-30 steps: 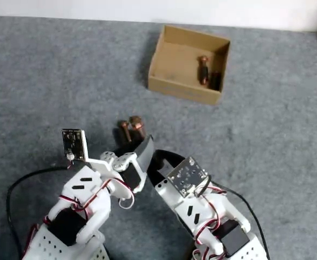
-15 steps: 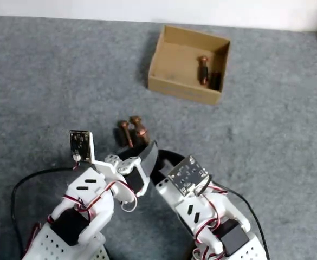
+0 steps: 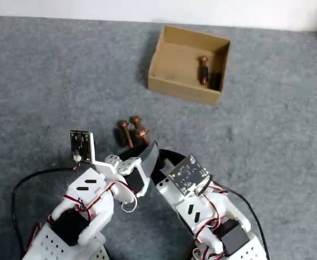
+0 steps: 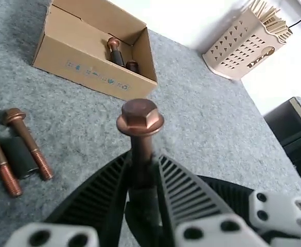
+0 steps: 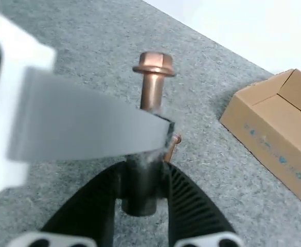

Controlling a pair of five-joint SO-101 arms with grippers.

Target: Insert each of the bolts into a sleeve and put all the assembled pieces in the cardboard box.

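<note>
One upright bolt (image 4: pixel 140 119) is pinched by the left pincer (image 4: pixel 142 158); the right pincer (image 5: pixel 142 172), leaning in alongside, clamps its sleeve (image 5: pixel 140 198).

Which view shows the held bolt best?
Left wrist view: the held bolt stands clear in the left gripper, head and shank plain. Right wrist view: that gripper crosses its shank above the sleeve in the right gripper. High view: the arms hide part of it.

No text is legible; the cardboard box (image 4: pixel 63 56) bears blue print (image 4: pixel 96 78) on its near wall, too small to read.
</note>
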